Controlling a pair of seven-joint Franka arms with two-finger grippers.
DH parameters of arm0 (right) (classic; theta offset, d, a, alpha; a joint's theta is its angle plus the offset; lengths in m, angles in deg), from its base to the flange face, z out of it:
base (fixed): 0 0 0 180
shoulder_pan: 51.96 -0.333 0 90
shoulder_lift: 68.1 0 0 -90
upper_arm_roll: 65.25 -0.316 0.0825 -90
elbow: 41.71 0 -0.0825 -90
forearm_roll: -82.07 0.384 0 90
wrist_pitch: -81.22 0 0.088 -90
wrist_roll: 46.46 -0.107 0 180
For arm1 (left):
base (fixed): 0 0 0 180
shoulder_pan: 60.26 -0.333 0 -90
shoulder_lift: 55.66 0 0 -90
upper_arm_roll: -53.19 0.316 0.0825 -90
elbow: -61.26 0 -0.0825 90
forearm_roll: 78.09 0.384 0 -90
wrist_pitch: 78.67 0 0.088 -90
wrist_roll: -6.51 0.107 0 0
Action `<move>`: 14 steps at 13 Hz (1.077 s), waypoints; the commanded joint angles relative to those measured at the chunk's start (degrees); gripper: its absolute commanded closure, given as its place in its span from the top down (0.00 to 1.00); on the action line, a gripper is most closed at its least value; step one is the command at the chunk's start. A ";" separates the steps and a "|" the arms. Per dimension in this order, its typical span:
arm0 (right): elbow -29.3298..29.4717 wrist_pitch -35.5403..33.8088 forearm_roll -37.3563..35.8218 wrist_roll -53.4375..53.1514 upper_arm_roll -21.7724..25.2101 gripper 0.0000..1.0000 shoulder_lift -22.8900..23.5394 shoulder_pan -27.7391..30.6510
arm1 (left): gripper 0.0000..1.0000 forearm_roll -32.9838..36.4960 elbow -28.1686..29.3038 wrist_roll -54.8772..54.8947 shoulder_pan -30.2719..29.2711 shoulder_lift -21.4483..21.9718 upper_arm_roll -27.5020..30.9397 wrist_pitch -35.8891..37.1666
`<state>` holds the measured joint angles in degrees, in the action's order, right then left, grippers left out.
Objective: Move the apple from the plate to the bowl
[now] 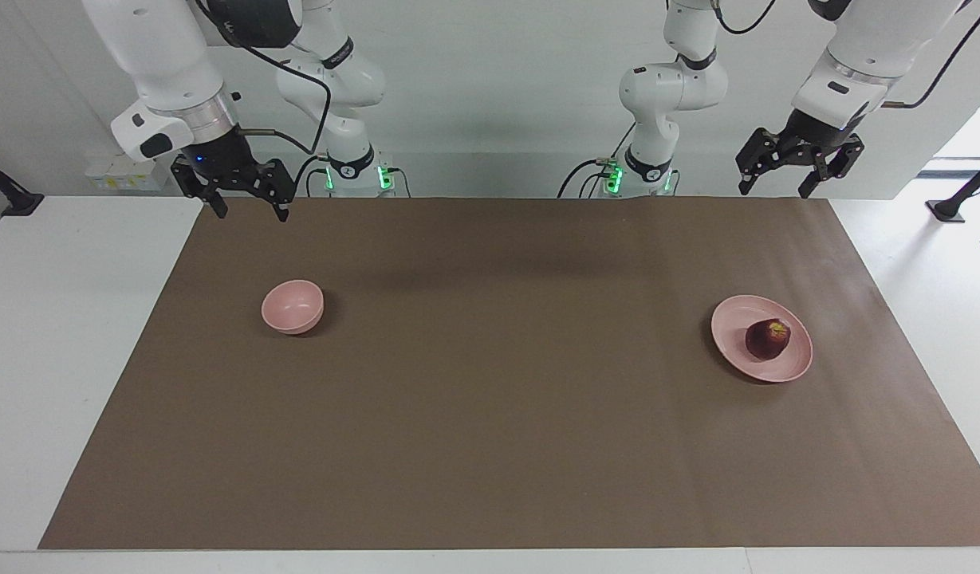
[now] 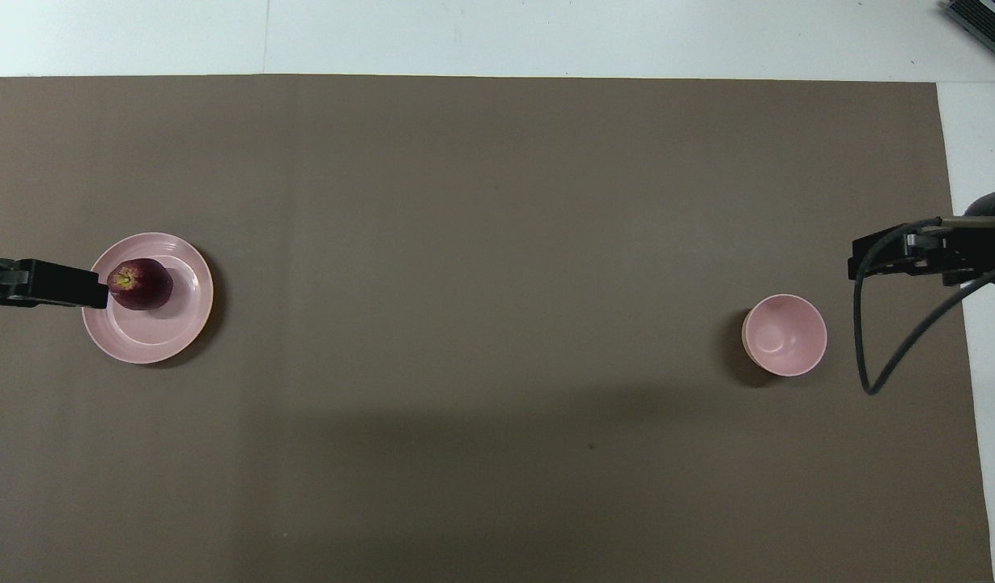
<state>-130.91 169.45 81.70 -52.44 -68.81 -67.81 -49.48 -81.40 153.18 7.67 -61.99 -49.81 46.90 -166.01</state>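
1. The left gripper, at the facing view's upper right, hangs high with jaws spread wide and holding nothing; I judge it is lining up for the apple.
2. The right gripper, upper left of that view, waits high with jaws spread wide, clear of the bowl.
3. The apple, dark red with a yellowish top, sits on the pink plate at middle right, untouched.
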 commanded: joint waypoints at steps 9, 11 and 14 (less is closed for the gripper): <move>-1.06 0.81 0.99 1.67 -0.31 1.00 -0.64 0.68 | 1.00 -0.46 12.90 1.55 -6.95 -1.27 0.40 -19.22; -1.06 0.81 0.99 1.67 -0.31 1.00 -0.64 0.68 | 1.00 -0.55 14.07 11.08 -9.33 -3.90 0.49 -23.92; -1.06 0.72 0.90 1.85 -0.31 1.00 -0.64 0.68 | 1.00 -0.46 14.25 24.12 -11.36 -9.78 0.49 -27.44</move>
<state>-130.95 169.45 81.70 -52.44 -68.81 -67.81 -49.48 -81.45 166.93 25.62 -72.32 -56.80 47.84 -190.42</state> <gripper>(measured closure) 0.000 0.000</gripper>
